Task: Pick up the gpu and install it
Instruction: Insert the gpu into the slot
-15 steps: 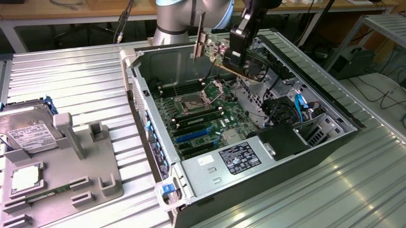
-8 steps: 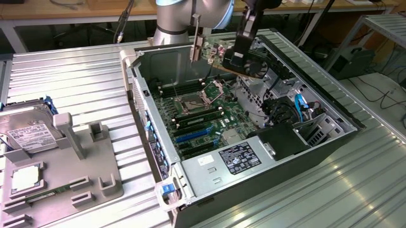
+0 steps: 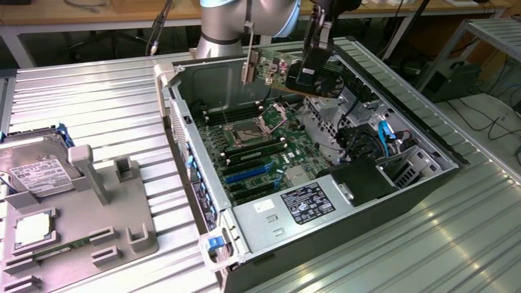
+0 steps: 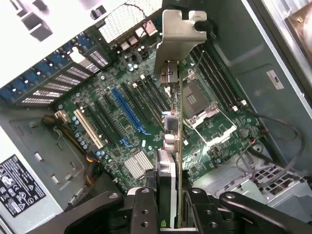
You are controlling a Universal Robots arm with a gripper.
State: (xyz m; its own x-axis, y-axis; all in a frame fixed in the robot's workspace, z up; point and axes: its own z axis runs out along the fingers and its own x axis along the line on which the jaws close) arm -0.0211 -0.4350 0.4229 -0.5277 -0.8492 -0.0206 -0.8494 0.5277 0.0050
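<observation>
Black gripper [image 3: 313, 72], jaws narrow, clamped on the thin dark gpu [image 3: 273, 72] with silver end bracket [image 4: 178, 34]. It hangs over the open grey metal PC case [image 3: 342, 244], 1 o'clock of the bare CPU socket [image 3: 248, 131]. Likely light, stiff, fragile; hold by cooler and board edge, avoid components.

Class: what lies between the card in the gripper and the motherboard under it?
Nothing. The card hangs clear above the motherboard with only open air between them, as the exterior view shows.
</observation>
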